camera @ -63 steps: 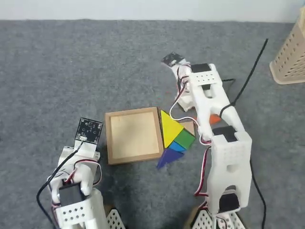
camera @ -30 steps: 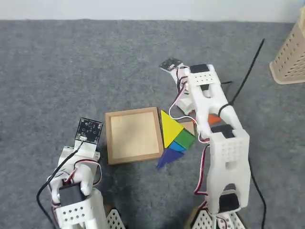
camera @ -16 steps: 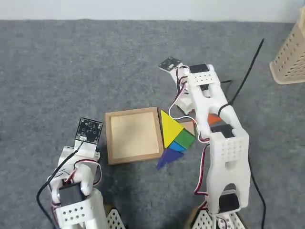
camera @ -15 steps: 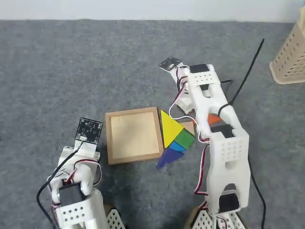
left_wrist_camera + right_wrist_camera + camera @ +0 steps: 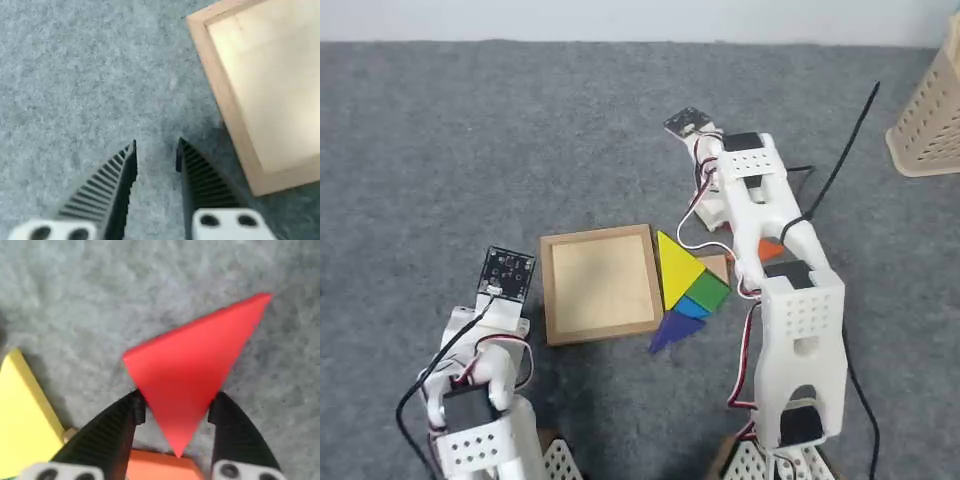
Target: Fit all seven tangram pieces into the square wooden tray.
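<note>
Seven tangram pieces, all outside the square wooden tray (image 5: 603, 330), which sits at frame centre on grey carpet (image 5: 470, 130); yellow triangle (image 5: 675, 268) touching the tray's right rim; green piece (image 5: 708, 290), blue piece (image 5: 692, 307) and purple triangle (image 5: 672, 328) clustered against it, lower right; plain wood piece (image 5: 715, 266) just right of the yellow; orange piece (image 5: 770, 248) partly under the right arm (image 5: 790, 310); red triangle (image 5: 195, 360) pinched by one corner in the right gripper (image 5: 176, 400), right of centre; left gripper (image 5: 156, 145) parted, holding nothing, over carpet beside a tray corner, lower left.
</note>
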Controlling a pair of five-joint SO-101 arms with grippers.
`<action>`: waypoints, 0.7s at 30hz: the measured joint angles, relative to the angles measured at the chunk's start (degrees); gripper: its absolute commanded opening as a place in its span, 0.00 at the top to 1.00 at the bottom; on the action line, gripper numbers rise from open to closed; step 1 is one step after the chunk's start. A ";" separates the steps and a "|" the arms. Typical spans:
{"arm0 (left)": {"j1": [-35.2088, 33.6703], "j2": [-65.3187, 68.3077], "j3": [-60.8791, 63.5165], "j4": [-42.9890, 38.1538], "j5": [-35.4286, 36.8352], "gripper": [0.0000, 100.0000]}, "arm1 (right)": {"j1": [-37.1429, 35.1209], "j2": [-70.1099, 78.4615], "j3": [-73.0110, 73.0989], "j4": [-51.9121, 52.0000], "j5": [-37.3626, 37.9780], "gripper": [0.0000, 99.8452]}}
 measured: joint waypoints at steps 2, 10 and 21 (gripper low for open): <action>0.00 0.00 0.00 0.00 0.00 0.88 | 0.00 -0.35 0.00 -0.09 -2.29 0.82; 0.00 0.00 0.00 0.00 0.00 0.88 | -2.02 -4.84 0.09 1.76 -11.16 0.68; 0.00 0.00 0.00 0.00 0.00 0.88 | -3.96 -5.27 0.09 -3.60 -18.73 0.67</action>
